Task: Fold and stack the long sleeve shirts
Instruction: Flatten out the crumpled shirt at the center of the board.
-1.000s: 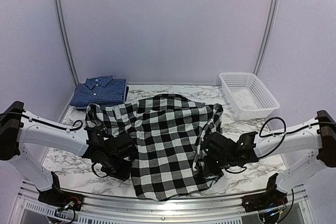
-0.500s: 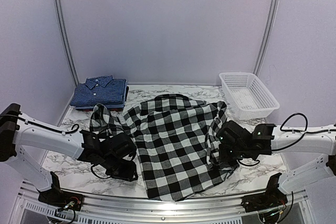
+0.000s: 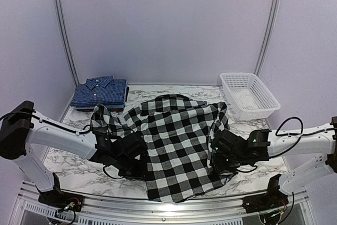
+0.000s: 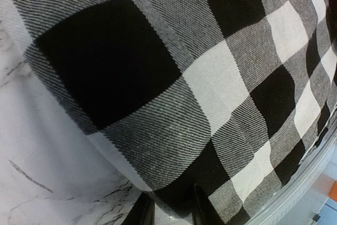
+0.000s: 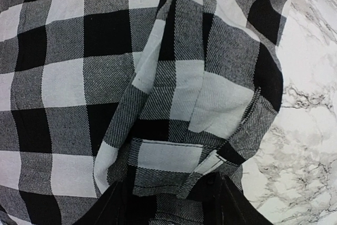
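Note:
The black-and-white checked shirt (image 3: 179, 135) lies spread on the marble table (image 3: 68, 159), back up, with its right sleeve folded in along the side. Folded dark blue shirts (image 3: 100, 92) are stacked at the back left. My left gripper (image 3: 136, 163) is low at the shirt's left edge. In the left wrist view its fingers (image 4: 174, 212) stand close together with the checked cloth (image 4: 200, 88) between them. My right gripper (image 3: 221, 156) is over the folded right sleeve. In the right wrist view its fingers (image 5: 171, 204) stand wide apart around the sleeve cuff (image 5: 174, 156).
A white mesh basket (image 3: 247, 96) stands at the back right. Bare marble shows left of the shirt (image 4: 47, 156) and right of the sleeve (image 5: 305, 130). The table's metal front rail (image 3: 158, 206) runs just below the shirt's hem.
The shirt was dragged right and back, then stayed put. My left gripper has moved right onto the shirt's left edge. My right gripper swung right, then came back down-left over the sleeve.

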